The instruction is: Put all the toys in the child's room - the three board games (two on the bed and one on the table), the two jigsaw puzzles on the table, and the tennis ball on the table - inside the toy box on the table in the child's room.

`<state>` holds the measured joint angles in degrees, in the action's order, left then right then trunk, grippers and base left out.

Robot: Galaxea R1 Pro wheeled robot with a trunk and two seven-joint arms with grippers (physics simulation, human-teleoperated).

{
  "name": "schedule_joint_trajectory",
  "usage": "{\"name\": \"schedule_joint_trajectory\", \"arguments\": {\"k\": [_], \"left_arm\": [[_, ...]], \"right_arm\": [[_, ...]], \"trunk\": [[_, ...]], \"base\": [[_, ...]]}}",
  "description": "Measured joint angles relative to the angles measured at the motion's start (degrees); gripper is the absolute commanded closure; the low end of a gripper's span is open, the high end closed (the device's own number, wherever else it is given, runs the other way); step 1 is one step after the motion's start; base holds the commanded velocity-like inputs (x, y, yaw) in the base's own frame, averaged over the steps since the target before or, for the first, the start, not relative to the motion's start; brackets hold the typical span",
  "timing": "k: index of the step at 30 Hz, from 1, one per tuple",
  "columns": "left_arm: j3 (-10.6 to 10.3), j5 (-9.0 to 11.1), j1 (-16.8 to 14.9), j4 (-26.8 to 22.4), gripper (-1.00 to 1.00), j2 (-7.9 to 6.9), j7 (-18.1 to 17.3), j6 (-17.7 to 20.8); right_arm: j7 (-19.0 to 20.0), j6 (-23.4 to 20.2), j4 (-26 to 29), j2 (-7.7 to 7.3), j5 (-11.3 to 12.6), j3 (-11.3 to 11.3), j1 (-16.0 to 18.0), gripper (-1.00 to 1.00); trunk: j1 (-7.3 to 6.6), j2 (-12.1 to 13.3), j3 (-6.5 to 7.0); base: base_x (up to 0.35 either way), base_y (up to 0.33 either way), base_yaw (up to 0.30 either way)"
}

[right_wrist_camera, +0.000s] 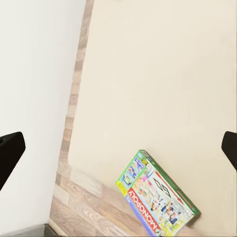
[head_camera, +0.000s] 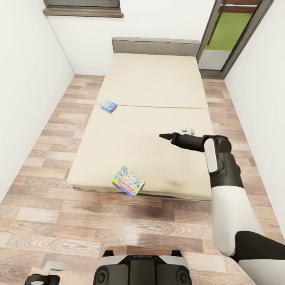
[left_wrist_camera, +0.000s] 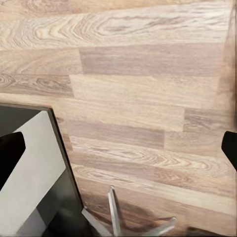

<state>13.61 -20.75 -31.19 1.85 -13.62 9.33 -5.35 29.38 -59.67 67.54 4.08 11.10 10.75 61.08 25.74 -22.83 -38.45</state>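
Two board games lie on the bed (head_camera: 154, 87). A small blue box (head_camera: 108, 105) sits at the mattress's left edge. A pale green multicoloured Monopoly box (head_camera: 128, 181) (right_wrist_camera: 158, 200) lies at the near edge, partly overhanging it. My right gripper (head_camera: 163, 136) (right_wrist_camera: 118, 148) hovers open over the mattress, up and to the right of the Monopoly box and apart from it, holding nothing. My left gripper (head_camera: 38, 278) (left_wrist_camera: 118, 145) hangs low by the base, open over the wood floor. The table, toy box, jigsaw puzzles and tennis ball are out of view.
White walls flank the bed, with strips of wood floor (head_camera: 43, 142) on each side and in front. A window sill (head_camera: 83, 12) is at the back left and a glass door (head_camera: 229, 35) at the back right. A dark grey panel (left_wrist_camera: 29, 187) and thin metal legs (left_wrist_camera: 113, 212) show in the left wrist view.
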Motion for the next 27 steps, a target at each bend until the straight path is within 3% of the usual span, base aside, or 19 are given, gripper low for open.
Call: {"name": "schedule_joint_trajectory", "arguments": {"k": [12, 27], "left_arm": [[-0.1, -0.4, 5.3, -0.1, -1.0, 3.31, 0.7, -0.5], [0.0, -0.1, 7.1, 0.0, -1.0, 4.03, 0.7, -0.5]], "right_arm": [[0.0, 0.0, 10.6, -2.0, 0.2, 0.2, -8.0, -1.0], [0.0, 0.0, 15.1, -2.96, 0.3, 0.2, -13.8, -1.0]], "trunk": [[0.0, 0.0, 1.13], [0.0, 0.0, 2.55]], "base": [[0.0, 0.0, 0.0], [0.0, 0.0, 0.0]]}}
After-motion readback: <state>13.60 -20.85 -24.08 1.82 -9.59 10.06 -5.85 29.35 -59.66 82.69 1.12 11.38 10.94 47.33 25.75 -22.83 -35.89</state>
